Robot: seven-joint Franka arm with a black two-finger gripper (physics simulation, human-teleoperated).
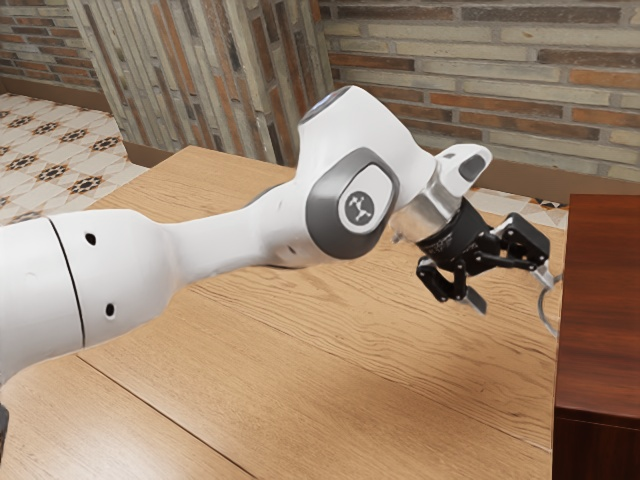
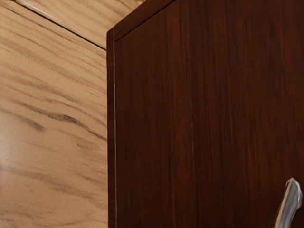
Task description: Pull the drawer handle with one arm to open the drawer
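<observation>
Currently, the drawer point(image 1: 600, 300) shows a dark reddish wood front with a curved silver handle point(image 2: 290, 204). It sits at the exterior view's right edge, against a light wooden surface point(image 1: 300, 380); brick walls point(image 1: 480, 80) stand behind. The black jaws stand open, just beside the handle's upper end.

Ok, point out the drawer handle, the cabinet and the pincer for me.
handle point(image 2: 289, 204): wrist view, on its silver bar.
cabinet point(image 1: 600, 300): exterior view, on its dark wooden top.
pincer point(image 1: 513, 288): exterior view, midway between its two tips.
</observation>
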